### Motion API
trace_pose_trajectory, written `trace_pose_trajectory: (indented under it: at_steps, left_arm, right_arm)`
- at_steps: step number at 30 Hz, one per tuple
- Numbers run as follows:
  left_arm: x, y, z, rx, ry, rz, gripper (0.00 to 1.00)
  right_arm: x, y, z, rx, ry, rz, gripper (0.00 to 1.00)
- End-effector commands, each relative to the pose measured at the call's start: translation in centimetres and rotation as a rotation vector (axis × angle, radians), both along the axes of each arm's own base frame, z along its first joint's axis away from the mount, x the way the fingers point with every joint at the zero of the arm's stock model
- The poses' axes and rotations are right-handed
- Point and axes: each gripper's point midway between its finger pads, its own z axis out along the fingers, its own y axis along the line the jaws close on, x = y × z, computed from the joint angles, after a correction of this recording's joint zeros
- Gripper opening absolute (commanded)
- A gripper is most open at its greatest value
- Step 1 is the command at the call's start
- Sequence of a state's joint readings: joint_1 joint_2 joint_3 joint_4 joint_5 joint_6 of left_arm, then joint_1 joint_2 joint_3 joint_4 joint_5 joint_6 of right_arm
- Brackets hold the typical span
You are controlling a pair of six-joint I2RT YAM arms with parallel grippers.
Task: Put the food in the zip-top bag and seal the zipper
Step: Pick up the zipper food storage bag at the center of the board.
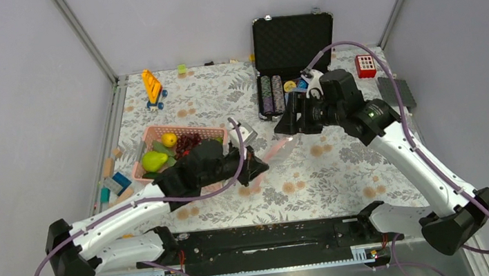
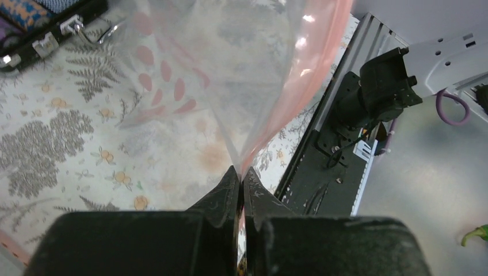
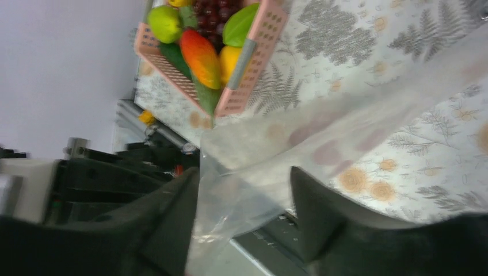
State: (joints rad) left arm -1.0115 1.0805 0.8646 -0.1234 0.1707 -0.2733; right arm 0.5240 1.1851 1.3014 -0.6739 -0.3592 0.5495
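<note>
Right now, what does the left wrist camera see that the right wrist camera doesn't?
Only the left wrist view: the left fingers pinched shut on the pink zipper, plus the black case. Only the right wrist view: the pink basket holding the mango and grapes, and the right fingers apart. Both: the clear zip-top bag and the floral tablecloth.

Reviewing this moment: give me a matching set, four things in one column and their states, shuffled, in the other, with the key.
Things:
1. left gripper
2. right gripper
3. pink latticed plastic basket
4. black hard case

States:
A. open, lid raised
B. jaws apart, bag film between them
C. holds small plastic toy fruit and vegetables
D. shut on the clear soft zip-top bag at its pale-pink zipper strip

Pairs: 1-D, 2-B, 3-C, 4-A
</note>
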Motion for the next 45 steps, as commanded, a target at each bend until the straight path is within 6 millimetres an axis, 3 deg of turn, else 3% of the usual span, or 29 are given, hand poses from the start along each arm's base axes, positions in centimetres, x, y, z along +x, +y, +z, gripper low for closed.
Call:
trace_pose_trajectory:
  at_steps: [1,2,3,7,11,15,18,25,31,37,45]
  left_arm:
    - [-0.7,1.6,0.0,-0.07,0.061,0.078,0.0]
    - [-0.8,2.2,-0.4,-0.069,0.082,0.103,0.0]
    - [-0.8,2.9,-0.8,-0.067,0.104,0.137,0.0]
    - [-0.2,5.5,-0.8,-0.085,0.149,0.29,0.0]
    - [-0.2,6.4,1.2,-0.14,0.142,0.324,0.0]
    - [0.1,5.8,2.4,-0.176,0.129,0.314,0.0]
    - [-0.6,4.1,2.9,-0.196,0.114,0.217,0.0]
    - [-1.4,0.8,2.5,-0.19,0.119,0.063,0.0]
    - [-1.6,-1.3,1.8,-0.204,0.124,-0.015,0.0]
    - [-2.0,-2.4,1.4,-0.187,0.134,-0.073,0.0]
    - [-2.5,-3.1,0.7,-0.178,0.15,-0.124,0.0]
  right_arm:
    - [1.1,-2.2,-0.2,-0.068,-0.191,-0.069,0.87]
    - [1.5,-2.8,-0.3,-0.07,-0.234,-0.103,0.97]
    - [1.7,-3.3,-0.4,-0.062,-0.277,-0.133,0.99]
    - [1.8,-4.2,0.2,0.026,-0.451,-0.189,1.0]
    - [-0.3,-2.9,0.7,0.143,-0.588,-0.062,1.0]
    - [-2.0,-1.9,2.2,0.254,-0.706,0.027,1.0]
    - [-3.2,-0.9,3.2,0.358,-0.743,0.084,1.0]
    - [-5.3,1.0,2.0,0.435,-0.667,0.246,0.97]
    - [-5.0,1.6,0.1,0.433,-0.577,0.255,0.87]
    - [-5.1,2.3,0.3,0.48,-0.536,0.275,0.77]
    - [-3.8,2.7,0.3,0.47,-0.483,0.228,0.48]
